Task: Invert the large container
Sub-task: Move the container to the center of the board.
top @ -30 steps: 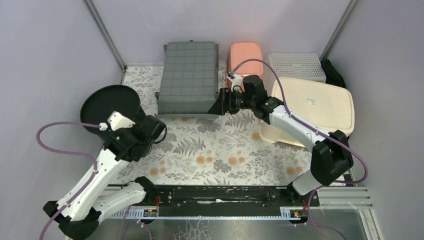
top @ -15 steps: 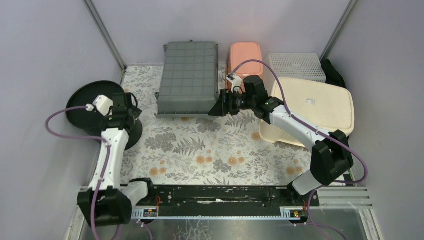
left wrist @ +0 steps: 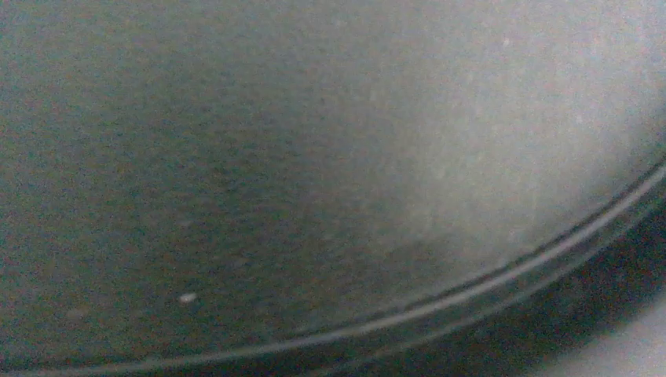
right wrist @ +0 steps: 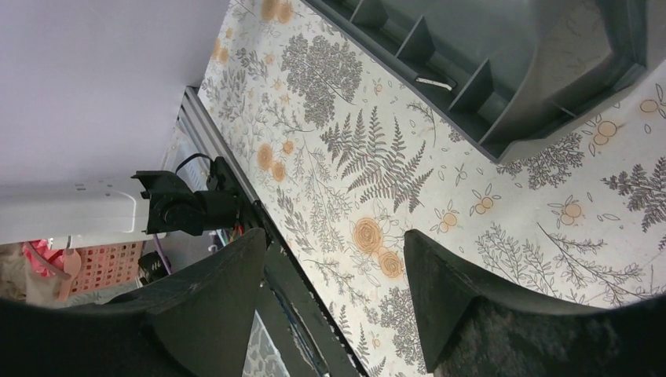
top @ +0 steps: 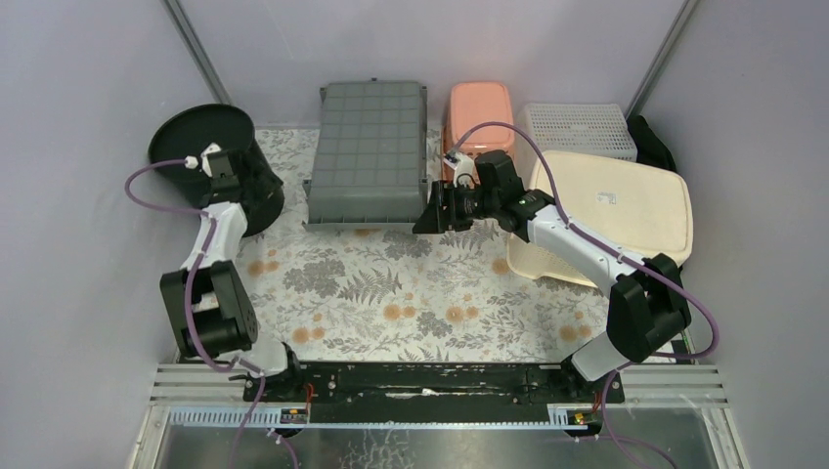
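Right tool (top: 422, 217), jaws apart, hangs beside the base-up grey container's (top: 370, 147) near-right corner; withdraw straight, clear of its rim. Left tool (top: 225, 176), at the worktop's (top: 411, 293) far-left corner: state cannot be told.

Grey container (top: 369, 151) bottom-up, right claw (top: 425, 215) beside its corner, left claw (top: 227, 168) against black tub (top: 196, 132)

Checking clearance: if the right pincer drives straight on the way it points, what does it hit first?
Probably the floral table mat; the near right corner of the grey ribbed plastic container, just ahead of the right pincer; failing that, the floral table mat. Depth unclear.
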Controlling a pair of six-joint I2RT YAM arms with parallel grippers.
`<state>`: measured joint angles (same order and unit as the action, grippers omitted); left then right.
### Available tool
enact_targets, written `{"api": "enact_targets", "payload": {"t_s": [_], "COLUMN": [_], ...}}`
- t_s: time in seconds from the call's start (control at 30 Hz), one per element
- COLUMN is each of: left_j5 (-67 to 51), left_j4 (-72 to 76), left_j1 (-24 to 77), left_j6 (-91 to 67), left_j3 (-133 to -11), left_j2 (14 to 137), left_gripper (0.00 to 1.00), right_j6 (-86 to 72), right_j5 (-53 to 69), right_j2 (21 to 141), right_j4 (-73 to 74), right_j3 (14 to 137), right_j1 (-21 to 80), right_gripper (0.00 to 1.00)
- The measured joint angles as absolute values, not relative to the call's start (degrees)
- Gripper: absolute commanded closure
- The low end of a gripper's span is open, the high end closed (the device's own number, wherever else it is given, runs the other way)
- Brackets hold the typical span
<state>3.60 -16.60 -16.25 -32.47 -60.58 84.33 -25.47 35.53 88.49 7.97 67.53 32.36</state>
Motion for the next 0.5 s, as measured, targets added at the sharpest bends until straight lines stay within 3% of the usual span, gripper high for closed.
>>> {"api": "enact_targets", "payload": {"t_s": [0.23,0.5], "left_j5": [-1.0,0.6], "left_j4": [-13.3,-9.3], "left_j1": [-16.5,-15.5], "left_j6": [-30.8,-30.5], "left_j3": [-72.2,-68.7], "left_j2": [96.2,93.9], "left_gripper": [0.0,0.0], "right_j6": [-24.4,-23.5], "right_j5": [33.6,31.9], "right_j2": [88.6,88.9], "right_j4": [9.8,11.6], "right_j3": [67.6,69.5], "right_j1": [32.2,31.7], "right_gripper": [0.27,0.26]}}
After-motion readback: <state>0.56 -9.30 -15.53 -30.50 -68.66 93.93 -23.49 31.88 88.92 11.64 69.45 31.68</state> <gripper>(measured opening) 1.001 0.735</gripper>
